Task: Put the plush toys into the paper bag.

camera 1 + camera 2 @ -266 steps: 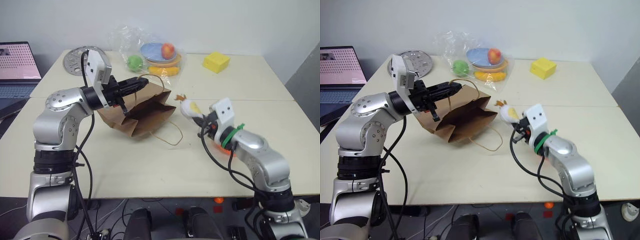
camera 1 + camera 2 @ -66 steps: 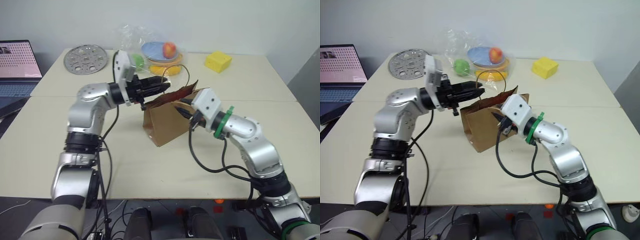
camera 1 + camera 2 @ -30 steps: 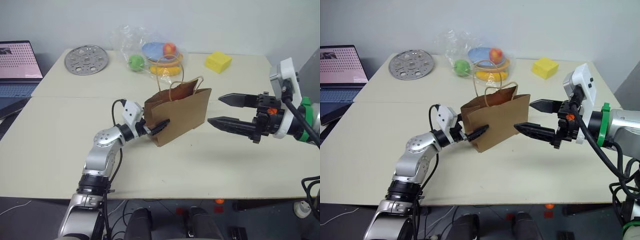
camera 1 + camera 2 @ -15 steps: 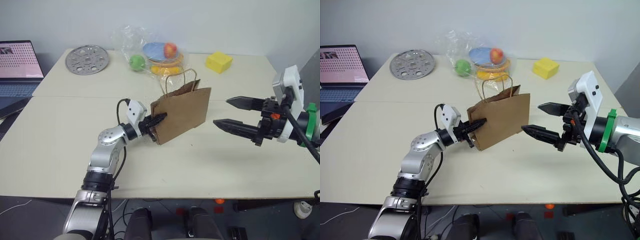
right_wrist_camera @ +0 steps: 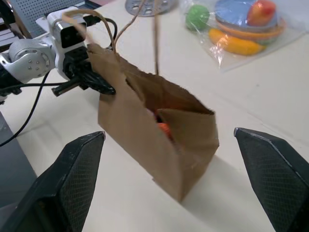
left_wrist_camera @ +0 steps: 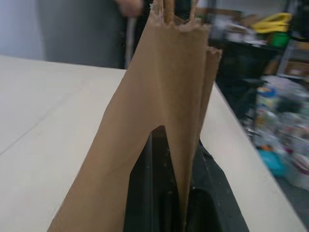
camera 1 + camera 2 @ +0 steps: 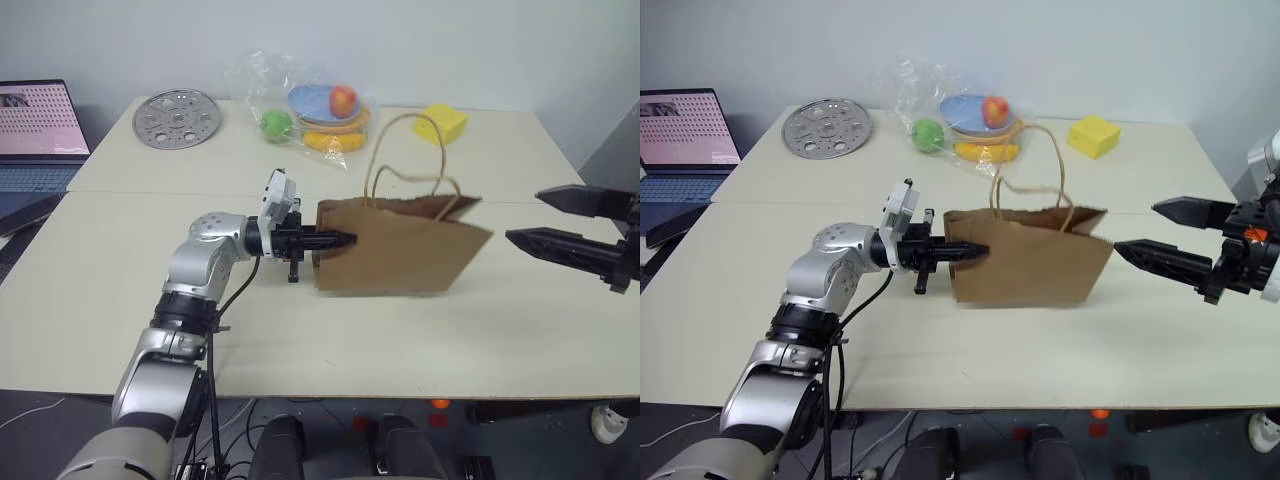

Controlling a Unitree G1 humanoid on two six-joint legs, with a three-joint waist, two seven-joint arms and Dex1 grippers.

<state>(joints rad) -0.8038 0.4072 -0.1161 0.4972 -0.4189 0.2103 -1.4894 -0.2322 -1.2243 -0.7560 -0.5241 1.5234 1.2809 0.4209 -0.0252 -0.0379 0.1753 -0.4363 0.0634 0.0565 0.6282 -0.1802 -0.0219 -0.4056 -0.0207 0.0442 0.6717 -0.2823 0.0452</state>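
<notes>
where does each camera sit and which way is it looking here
Left eye and right eye views: on the head, looking forward and down at the table; both arms show, the left gripper shut on the paper bag, the right gripper open beside it.
Left wrist view: on the left wrist, looking along its fingers pinching the bag's edge.
Right wrist view: on the right wrist, facing the bag's open top, its own fingers in front.
Shared: all views show the bag.

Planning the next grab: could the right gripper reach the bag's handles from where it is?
Probably yes. The right gripper is open beside the bag, and the handles stand free above it. The left gripper pinches the left edge.
</notes>
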